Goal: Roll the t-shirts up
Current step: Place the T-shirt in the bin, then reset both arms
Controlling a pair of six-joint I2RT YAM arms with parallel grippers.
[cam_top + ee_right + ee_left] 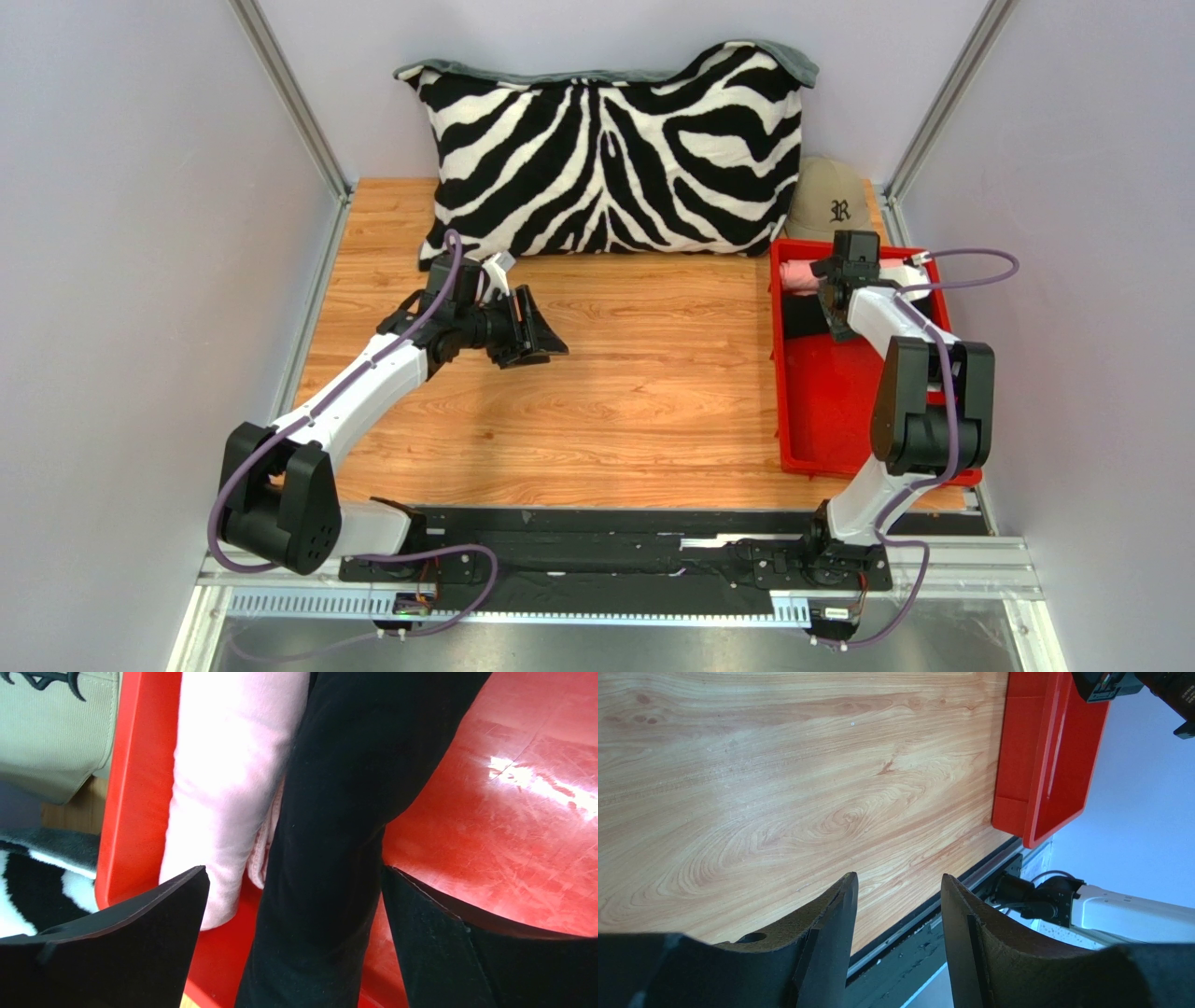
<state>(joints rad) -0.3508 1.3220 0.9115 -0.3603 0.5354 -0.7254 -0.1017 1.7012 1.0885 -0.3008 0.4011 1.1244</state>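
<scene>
Progress looks close to complete, as far as I can judge: the black t-shirt and the salmon pink t-shirt both lie as long rolls, side by side and touching, at the far end of the red bin, the pink one against the far wall. My right gripper hangs just above them with its jaws spread wide, one finger on each side of the black roll, gripping nothing; I cannot tell whether the pads touch the cloth. My left gripper is likewise parted and empty, hovering over bare wood of the table, well apart from the bin. No loose shirt shows on the wood, so I judge that little is left beyond lifting my right arm clear, unless a roll has slackened where I cannot see it. The bin's walls hem my right fingers on the far side, so straight up seems the cleanest way out. The zebra pillow stands along the far edge near my left gripper, the tan cap sits just beyond the bin's far wall, and the middle of the table gives both arms free room.
</scene>
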